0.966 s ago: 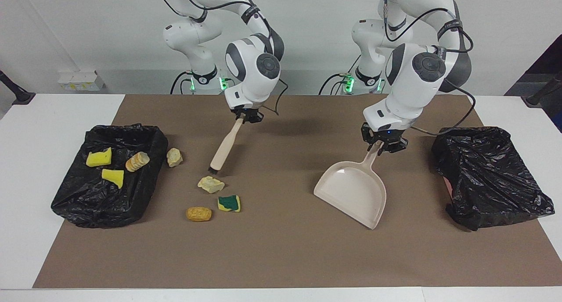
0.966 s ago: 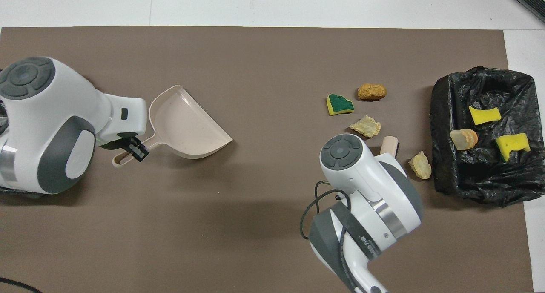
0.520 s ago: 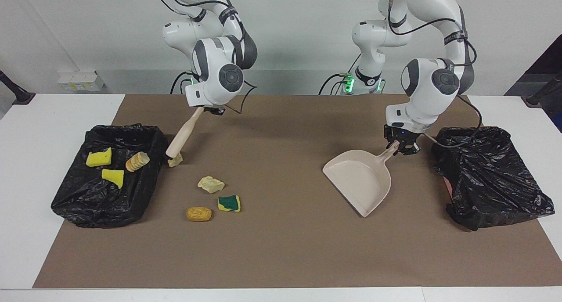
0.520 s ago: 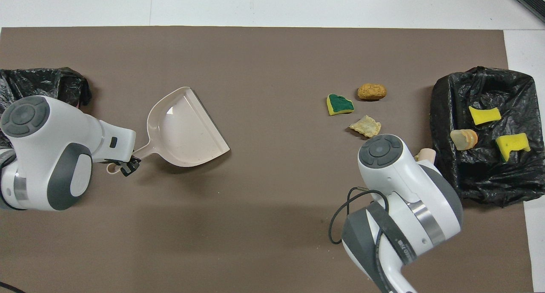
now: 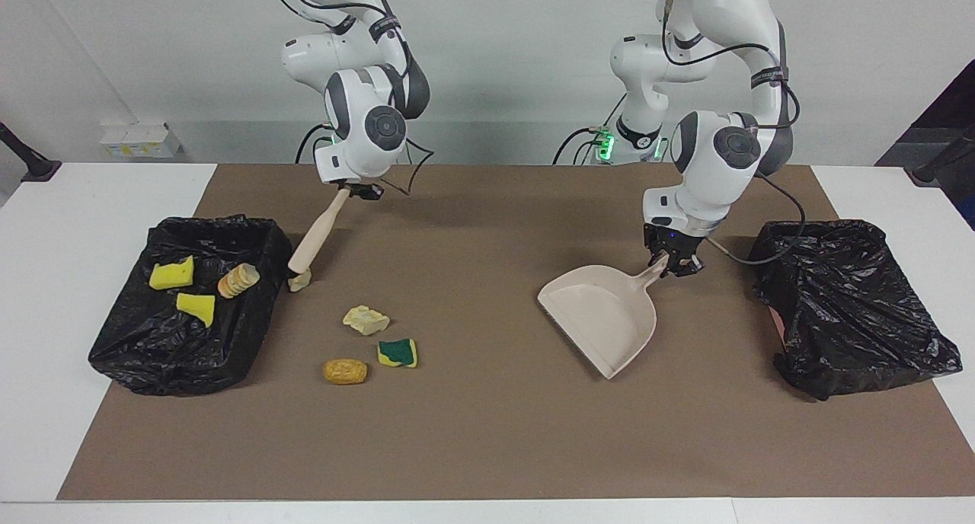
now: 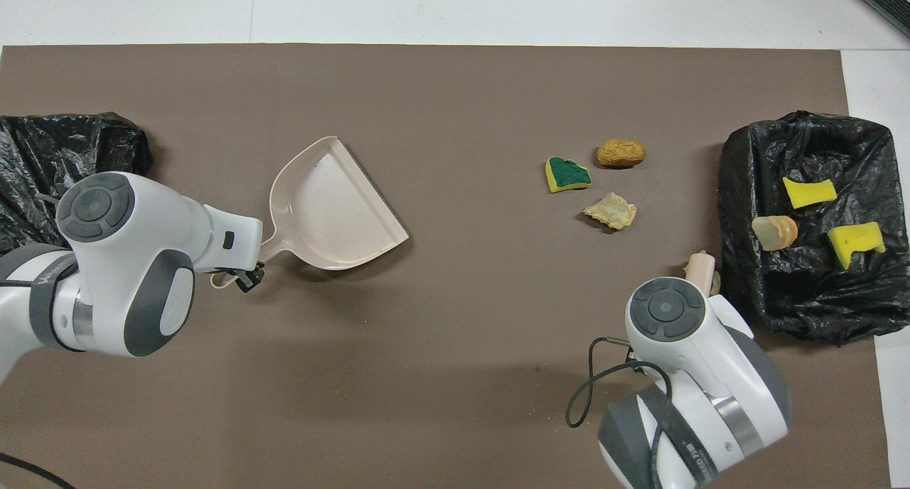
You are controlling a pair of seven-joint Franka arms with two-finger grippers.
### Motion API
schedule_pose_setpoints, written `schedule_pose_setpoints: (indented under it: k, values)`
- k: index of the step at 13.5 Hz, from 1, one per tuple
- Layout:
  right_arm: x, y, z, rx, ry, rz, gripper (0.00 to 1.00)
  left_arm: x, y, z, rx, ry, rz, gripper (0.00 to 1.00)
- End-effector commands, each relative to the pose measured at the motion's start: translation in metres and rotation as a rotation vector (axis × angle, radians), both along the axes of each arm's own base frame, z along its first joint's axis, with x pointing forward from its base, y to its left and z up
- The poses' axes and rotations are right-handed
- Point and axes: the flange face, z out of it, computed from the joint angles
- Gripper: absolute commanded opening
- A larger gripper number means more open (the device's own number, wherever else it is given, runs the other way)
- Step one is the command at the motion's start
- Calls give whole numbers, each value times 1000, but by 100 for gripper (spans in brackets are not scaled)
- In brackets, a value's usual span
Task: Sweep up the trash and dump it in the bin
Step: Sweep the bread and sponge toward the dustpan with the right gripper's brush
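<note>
Reaching down from the right arm's base, right gripper (image 5: 353, 191) with fingers clamped on the top of the beige brush (image 5: 312, 239) handle; brush slanted, bristle end down on the brown mat (image 5: 487, 432), touching a pale chunk (image 5: 300, 281) just beside the black-lined bin (image 5: 122, 353) at that arm's end. Elbow raised, wrist bent downward, forearm angled toward the bin.

Bending at the wrist over the mat, left gripper (image 5: 670, 262) with fingers narrow on the handle of the beige dustpan (image 5: 598, 314); pan mouth turned toward the table's middle, near a second black bag (image 5: 845, 311) at the left arm's end.

Lying in the bin: two yellow sponge bits (image 5: 172, 273) (image 5: 196, 307) and a sliced roll (image 5: 238, 280). Lying loose on the mat, farther from the robots than the brush: a beige chunk (image 5: 366, 320), a green-and-yellow sponge (image 5: 397, 353), a golden-brown roll (image 5: 344, 371).
</note>
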Motion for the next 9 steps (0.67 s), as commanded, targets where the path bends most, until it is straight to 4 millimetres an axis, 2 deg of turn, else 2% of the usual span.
schedule_pose_setpoints:
  k: [1, 3, 4, 6, 7, 9]
  values:
    - [3, 14, 0, 125, -32, 99, 0, -2, -1, -4, 4, -16, 47, 100]
    - [11, 35, 3, 217, -23, 183, 0, -3, -1, -15, 8, 5, 53, 100]
    - [13, 54, 6, 242, -18, 226, 0, -3, -5, -24, 11, 22, 44, 100]
    - [25, 85, 23, 255, -43, 280, 0, 0, -5, -22, 14, 26, 37, 100]
    - [34, 92, 40, 259, -55, 283, 0, 2, -6, -20, 12, 20, 38, 100]
    - [46, 89, 71, 255, -47, 276, 0, 2, -8, -19, 12, 21, 38, 100]
